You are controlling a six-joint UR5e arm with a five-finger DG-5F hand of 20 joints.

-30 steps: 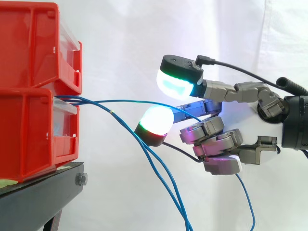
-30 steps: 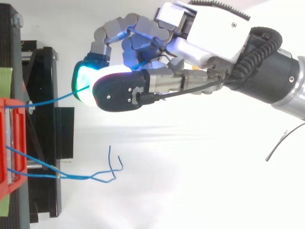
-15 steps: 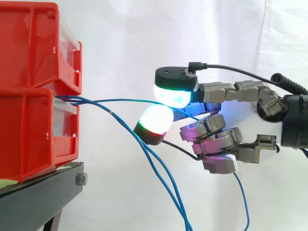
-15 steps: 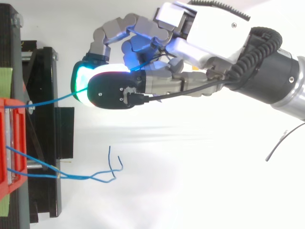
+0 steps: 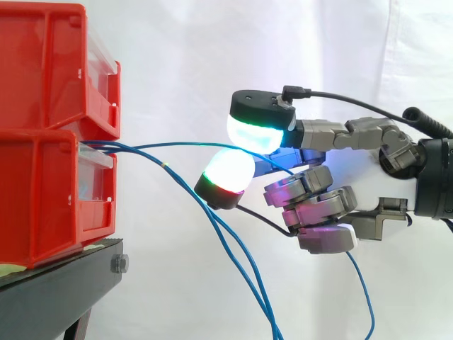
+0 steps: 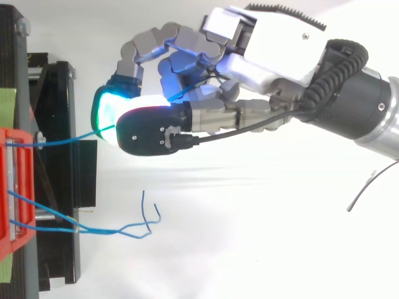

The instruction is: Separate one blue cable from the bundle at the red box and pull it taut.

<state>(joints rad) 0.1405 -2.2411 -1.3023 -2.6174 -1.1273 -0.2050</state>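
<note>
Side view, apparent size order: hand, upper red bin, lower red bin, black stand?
1. hand, possibly nearer the camera.
2. upper red bin and lower red bin, look alike, both cropped.
3. black stand, also cropped.

Bins (image 5: 42, 163) are red, stand (image 5: 64, 287) black, curtain (image 5: 212, 57) white. Cable (image 6: 68, 136) and bundle (image 6: 100, 231) are blue. Hand (image 6: 268, 56) is silver-grey; fingers (image 5: 258, 131) glow cyan-green and white-red.

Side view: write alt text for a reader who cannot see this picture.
A robot hand reaching in from the right pinches one blue cable between glowing fingertips; the cable runs left to stacked red bins on a black stand. Loose blue cables hang down from the bins.
</note>
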